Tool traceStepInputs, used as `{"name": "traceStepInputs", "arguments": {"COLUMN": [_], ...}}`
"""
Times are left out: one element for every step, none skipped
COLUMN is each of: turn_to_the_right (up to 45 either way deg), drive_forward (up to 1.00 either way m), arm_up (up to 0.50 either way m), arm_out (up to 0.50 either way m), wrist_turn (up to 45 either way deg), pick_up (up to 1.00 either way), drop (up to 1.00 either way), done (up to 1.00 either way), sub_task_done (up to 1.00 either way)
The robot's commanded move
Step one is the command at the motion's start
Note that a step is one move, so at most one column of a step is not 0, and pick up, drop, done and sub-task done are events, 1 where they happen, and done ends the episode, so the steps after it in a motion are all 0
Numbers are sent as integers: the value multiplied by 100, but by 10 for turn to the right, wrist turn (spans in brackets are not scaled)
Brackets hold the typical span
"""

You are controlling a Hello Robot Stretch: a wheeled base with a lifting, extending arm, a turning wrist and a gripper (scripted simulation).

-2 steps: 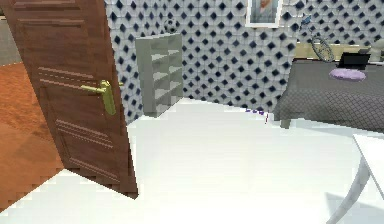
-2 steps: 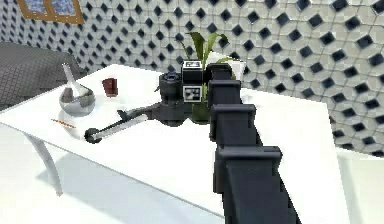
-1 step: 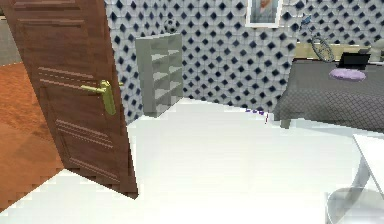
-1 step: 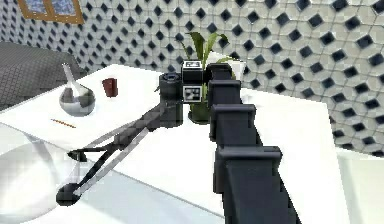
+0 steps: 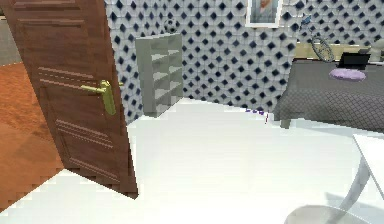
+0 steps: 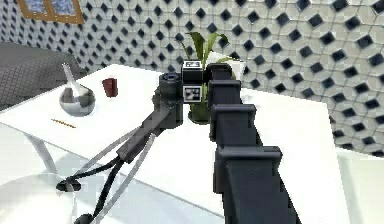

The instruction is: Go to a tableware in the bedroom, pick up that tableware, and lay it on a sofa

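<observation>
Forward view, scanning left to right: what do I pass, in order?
Wooden door → grey shelf unit → framed picture on the wall → bed with a purple cushion on it.

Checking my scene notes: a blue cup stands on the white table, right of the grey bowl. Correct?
Not quite: the cup is dark red, not blue. In the arm side view it stands on the white table, just right of the grey bowl.
</observation>
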Motion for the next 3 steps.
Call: {"name": "traceStepInputs", "arguments": {"turn_to_the_right": [0,-450,-90], "drive_forward": [0,0,0], "arm_up": [0,0,0], "arm_out": [-22,0,0], "wrist_turn": [0,0,0], "pick_up": [0,0,0], "drop": [0,0,0], "done": [0,0,0], "sub_task_done": [0,0,0]}}
